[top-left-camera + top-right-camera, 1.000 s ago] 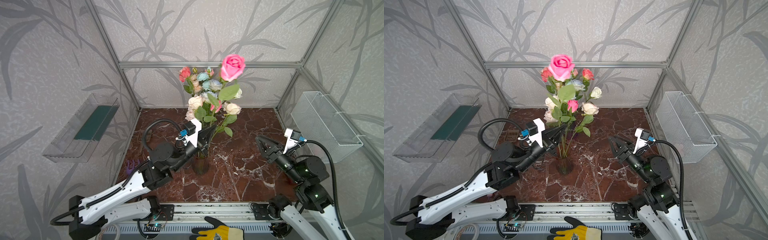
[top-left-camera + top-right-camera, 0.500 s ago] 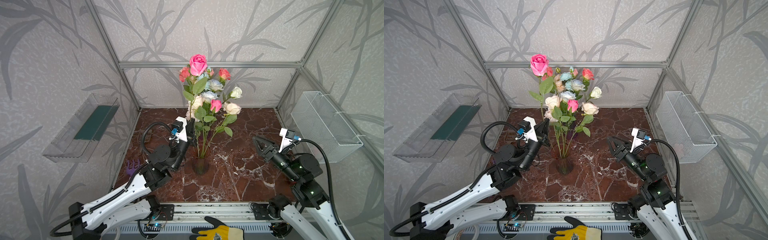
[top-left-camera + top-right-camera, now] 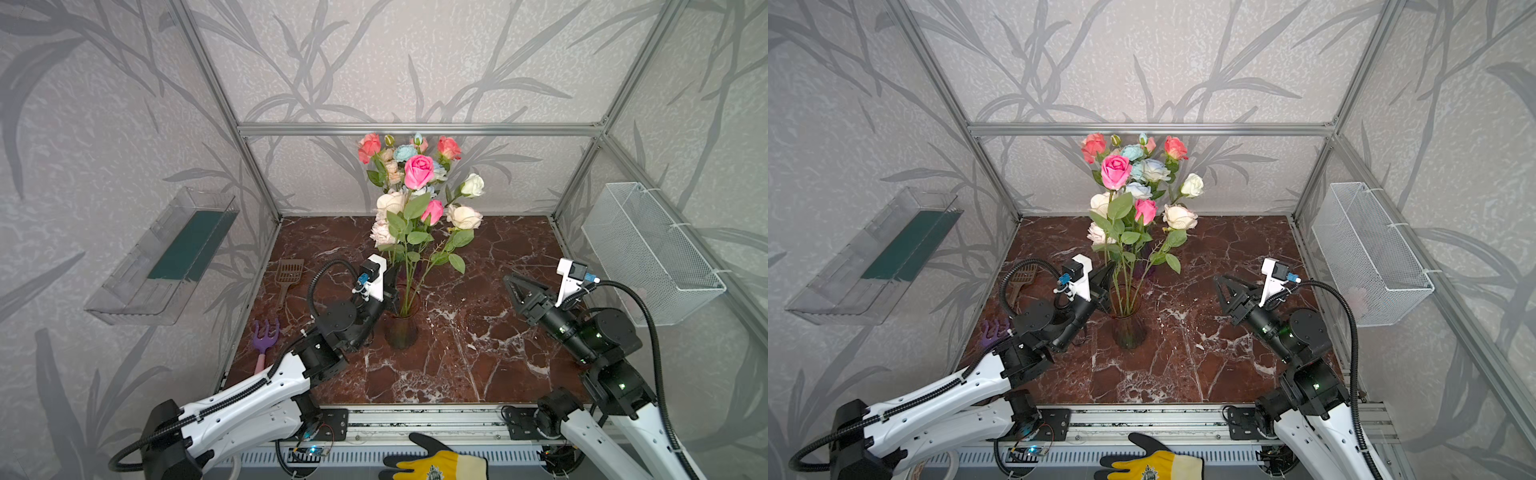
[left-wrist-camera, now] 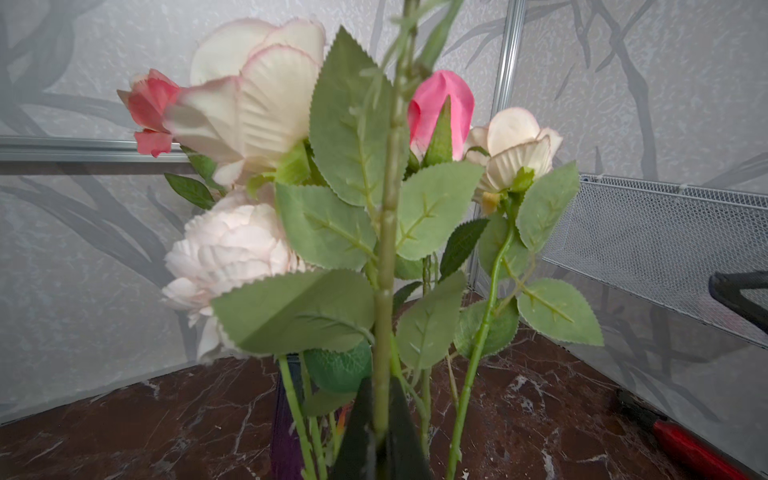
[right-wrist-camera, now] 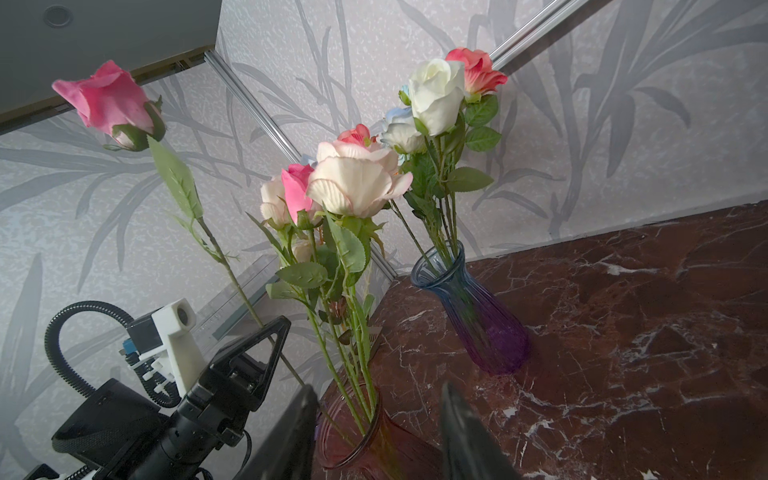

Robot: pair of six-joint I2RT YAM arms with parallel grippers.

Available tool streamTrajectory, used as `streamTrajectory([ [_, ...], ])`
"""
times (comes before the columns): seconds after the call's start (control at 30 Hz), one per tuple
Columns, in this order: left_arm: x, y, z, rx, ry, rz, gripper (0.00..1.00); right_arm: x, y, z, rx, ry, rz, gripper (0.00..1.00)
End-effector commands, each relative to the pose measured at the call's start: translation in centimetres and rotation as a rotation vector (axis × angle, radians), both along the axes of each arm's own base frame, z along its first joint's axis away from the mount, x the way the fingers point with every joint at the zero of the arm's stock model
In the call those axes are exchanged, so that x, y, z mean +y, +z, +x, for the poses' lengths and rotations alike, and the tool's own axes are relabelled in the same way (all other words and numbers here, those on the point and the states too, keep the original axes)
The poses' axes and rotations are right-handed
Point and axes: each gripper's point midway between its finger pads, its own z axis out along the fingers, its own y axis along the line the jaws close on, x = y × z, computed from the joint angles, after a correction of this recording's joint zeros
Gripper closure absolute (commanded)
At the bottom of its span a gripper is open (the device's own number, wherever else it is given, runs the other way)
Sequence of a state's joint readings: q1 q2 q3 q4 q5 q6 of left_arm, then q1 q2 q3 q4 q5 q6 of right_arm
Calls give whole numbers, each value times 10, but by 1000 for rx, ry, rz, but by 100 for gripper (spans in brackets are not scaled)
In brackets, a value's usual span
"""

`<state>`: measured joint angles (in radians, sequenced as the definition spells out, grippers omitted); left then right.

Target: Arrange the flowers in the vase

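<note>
Two dark fingers of the left gripper pinch shut on the thin green stem of a tall pink rose, holding it nearly upright just above the near vase, a reddish glass one standing mid-floor. The rose's head rises clear of the other blooms, while its lower end runs down toward the vase's mouth; whether the tip sits inside cannot be told, since a finger of the other arm hides it in the right wrist view. Already standing in that vase are cream-peach roses and a small pink bud on leafy stems. Behind it, a blue-purple vase carries more flowers: a white rose, coral heads and pale blue ones. Well apart on the right, the right gripper hangs above the floor with its jaws partway open and nothing between them, pointing toward the bouquet. The floor is dark red-brown marble veined in white. By its left edge lie a purple hand rake and a brown slotted scoop. Grey wallpaper printed with long leaves lines the booth inside an aluminium frame. A clear plastic tray with a green insert hangs on the left wall, a white wire basket on the right. A yellow-and-black glove lies at the front rail.
</note>
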<state>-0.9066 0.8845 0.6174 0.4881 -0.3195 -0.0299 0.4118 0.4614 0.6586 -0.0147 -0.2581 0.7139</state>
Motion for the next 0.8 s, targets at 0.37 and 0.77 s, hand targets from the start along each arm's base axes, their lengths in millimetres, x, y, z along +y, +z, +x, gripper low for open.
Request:
streamTrajectory([
  [0.37,10,8,-12,-20,-30,-57,81,0,-3,3,5,-7,-3,52],
  [0.77,6,8,-10,-10,-31,-24,64,-3,-4,0,0,-18,-8,52],
])
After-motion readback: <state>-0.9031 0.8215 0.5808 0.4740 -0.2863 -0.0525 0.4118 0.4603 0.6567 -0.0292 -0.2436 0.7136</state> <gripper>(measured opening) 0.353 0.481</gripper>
